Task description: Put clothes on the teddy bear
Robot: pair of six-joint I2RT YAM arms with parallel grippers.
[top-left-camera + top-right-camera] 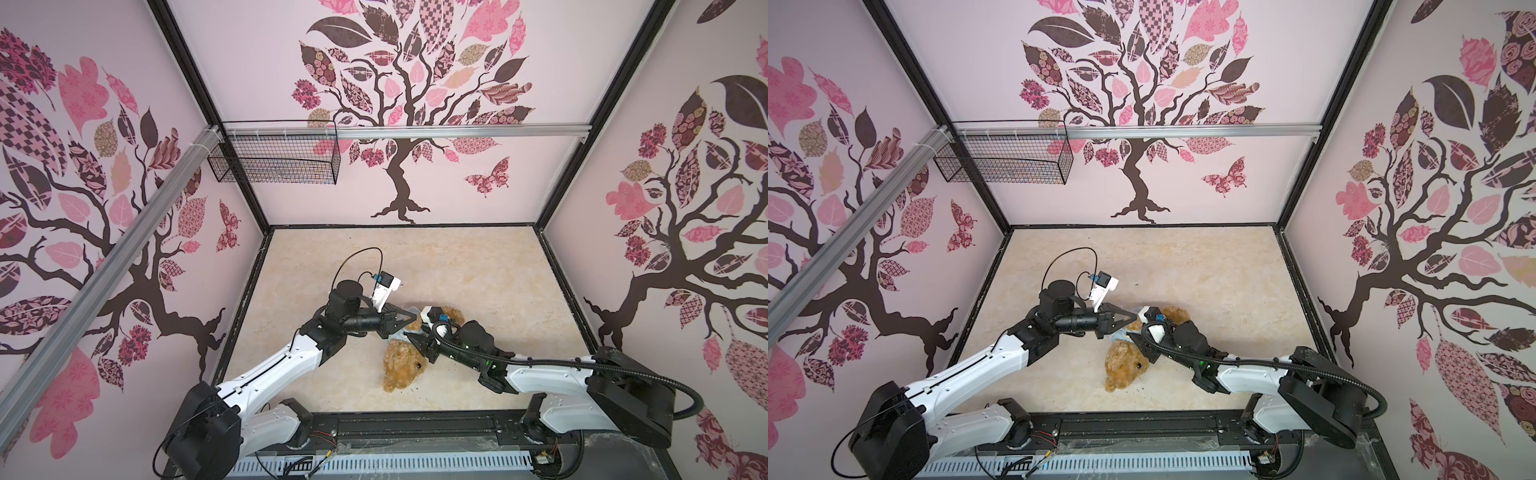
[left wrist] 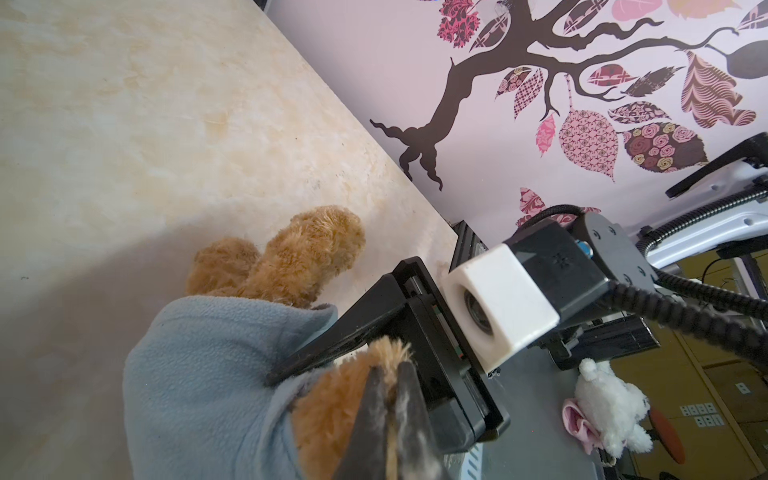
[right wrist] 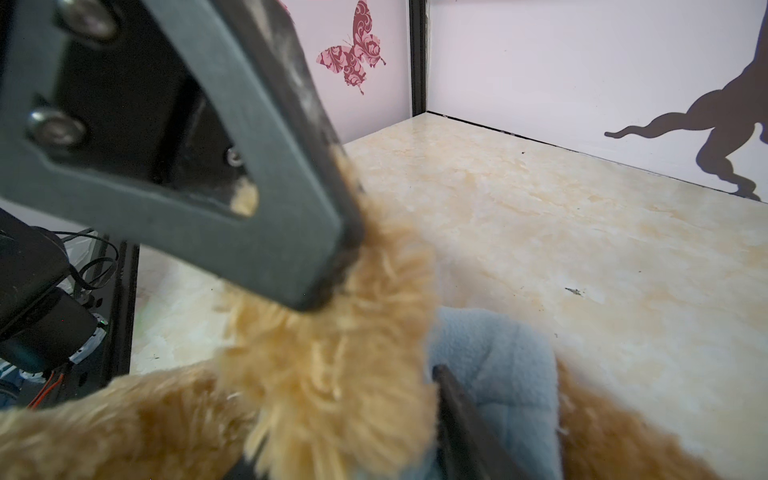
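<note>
The golden-brown teddy bear (image 1: 405, 370) lies on the table, its head toward the front edge and its legs (image 1: 451, 316) toward the back. A light blue fleece shirt (image 2: 208, 374) wraps its body, and the legs (image 2: 291, 257) stick out of the hem. One furry arm (image 2: 332, 411) comes out through a sleeve opening. My left gripper (image 2: 390, 370) is shut on that arm's tip; in both top views it (image 1: 417, 318) (image 1: 1136, 318) reaches in from the left. My right gripper (image 3: 340, 415) straddles the same arm with its jaws apart, one finger (image 3: 457, 415) between fur and shirt. How firmly it holds is hidden.
A black wire basket (image 1: 274, 158) hangs from the aluminium rail at the back left. Decorated walls close the table on three sides, and a black rail (image 1: 415, 428) runs along the front. A white plush toy (image 2: 611, 411) lies outside the enclosure.
</note>
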